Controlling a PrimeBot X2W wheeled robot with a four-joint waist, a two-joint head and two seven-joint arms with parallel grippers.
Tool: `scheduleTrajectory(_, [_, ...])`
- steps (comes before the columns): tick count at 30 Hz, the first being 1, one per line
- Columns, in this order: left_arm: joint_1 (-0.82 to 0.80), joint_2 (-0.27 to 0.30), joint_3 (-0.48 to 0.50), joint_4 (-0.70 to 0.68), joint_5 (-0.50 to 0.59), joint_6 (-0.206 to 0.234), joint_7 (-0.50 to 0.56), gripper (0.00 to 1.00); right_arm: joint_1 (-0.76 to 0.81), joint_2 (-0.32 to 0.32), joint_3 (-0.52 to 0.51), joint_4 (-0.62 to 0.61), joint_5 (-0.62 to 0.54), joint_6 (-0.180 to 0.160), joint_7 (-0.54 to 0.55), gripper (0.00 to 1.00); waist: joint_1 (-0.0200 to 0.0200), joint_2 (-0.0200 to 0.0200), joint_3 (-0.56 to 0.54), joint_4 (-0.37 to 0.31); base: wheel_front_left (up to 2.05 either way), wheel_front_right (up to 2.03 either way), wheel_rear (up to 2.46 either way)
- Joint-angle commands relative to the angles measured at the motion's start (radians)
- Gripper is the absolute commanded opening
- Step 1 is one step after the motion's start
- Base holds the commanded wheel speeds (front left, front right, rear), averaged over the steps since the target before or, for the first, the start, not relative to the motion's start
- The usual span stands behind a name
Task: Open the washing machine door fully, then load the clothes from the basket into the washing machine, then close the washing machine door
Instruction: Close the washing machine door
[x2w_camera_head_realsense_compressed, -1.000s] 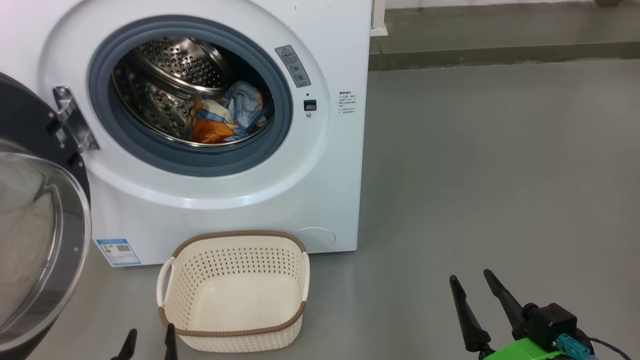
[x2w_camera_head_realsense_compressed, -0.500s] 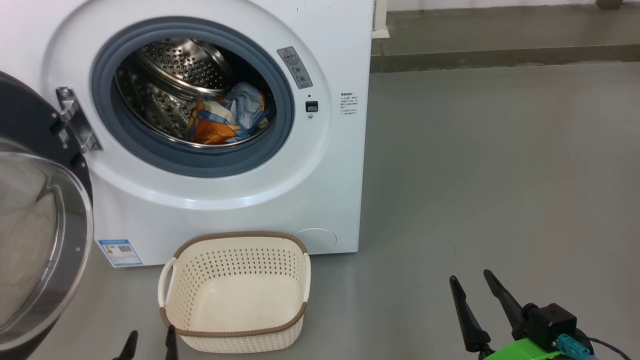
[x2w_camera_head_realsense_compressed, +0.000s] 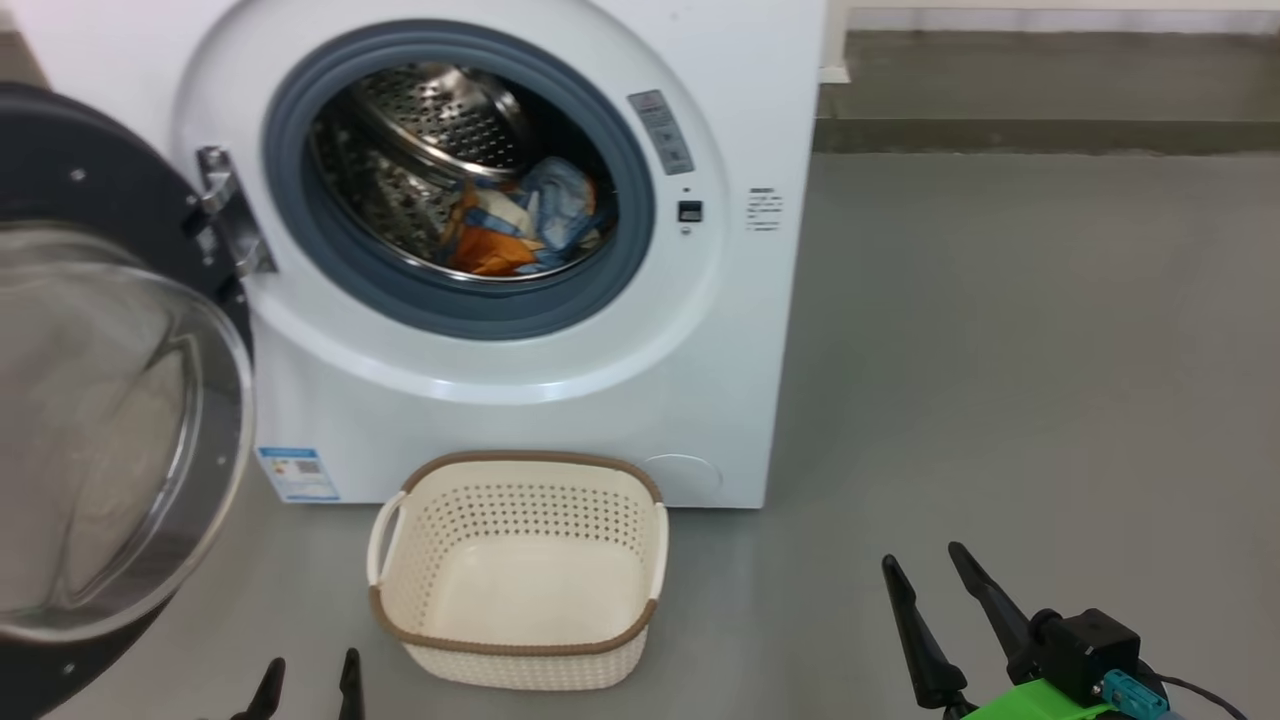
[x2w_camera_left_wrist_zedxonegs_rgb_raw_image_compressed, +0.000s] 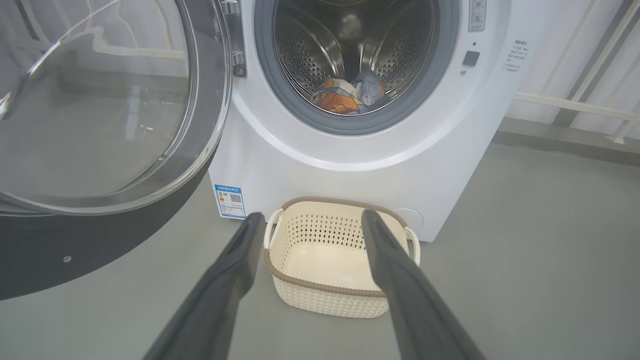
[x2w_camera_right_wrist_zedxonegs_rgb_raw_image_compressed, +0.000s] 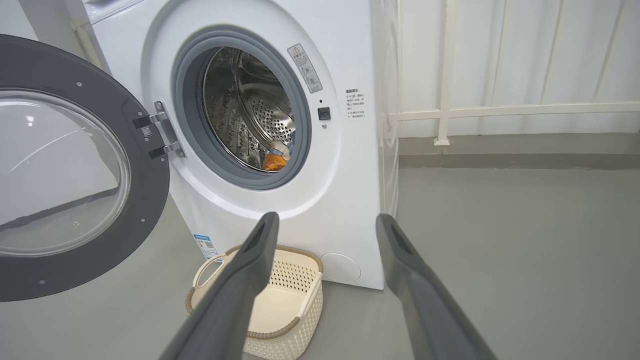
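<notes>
The white washing machine (x2w_camera_head_realsense_compressed: 520, 400) stands ahead with its door (x2w_camera_head_realsense_compressed: 110, 420) swung wide open to the left, black rim and glass bowl facing me. Blue, orange and cream clothes (x2w_camera_head_realsense_compressed: 520, 225) lie inside the steel drum, also seen as clothes (x2w_camera_left_wrist_zedxonegs_rgb_raw_image_compressed: 347, 95) in the left wrist view. The cream basket (x2w_camera_head_realsense_compressed: 520, 570) sits on the floor before the machine with nothing in it. My left gripper (x2w_camera_head_realsense_compressed: 308, 670) is open at the bottom edge, left of the basket. My right gripper (x2w_camera_head_realsense_compressed: 925, 570) is open at the lower right, holding nothing.
Grey floor (x2w_camera_head_realsense_compressed: 1000, 380) stretches to the right of the machine, bounded by a low ledge (x2w_camera_head_realsense_compressed: 1050, 135) at the back. A white railing (x2w_camera_right_wrist_zedxonegs_rgb_raw_image_compressed: 500, 110) runs behind the machine's right side. The open door takes up the space on the left.
The whole head view has shifted, so machine and basket now sit further right in the picture: the camera moved. Both grippers stay open and low.
</notes>
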Motion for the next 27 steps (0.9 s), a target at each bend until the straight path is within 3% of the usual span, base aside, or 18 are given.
scheduleTrajectory(1, [-0.039,0.010,0.033,-0.022,0.012,0.002,-0.012,1.00,-0.021,-0.002,0.027,-0.021,0.012,0.003,-0.012,1.00,-0.0001,0.0000,-0.001,0.069,0.00,0.00,0.00])
scheduleTrajectory(15, [-0.029,0.048,0.039,-0.030,0.012,0.006,-0.007,1.00,-0.021,-0.002,0.056,-0.019,0.038,0.003,-0.012,1.00,-0.0001,0.0000,0.000,0.296,0.00,0.00,0.00])
scheduleTrajectory(27, [0.009,0.053,0.091,-0.109,-0.014,0.045,-0.010,1.00,-0.137,-0.002,0.164,0.027,0.049,0.003,-0.012,1.00,-0.0001,0.0000,0.054,0.352,0.00,0.00,0.00])
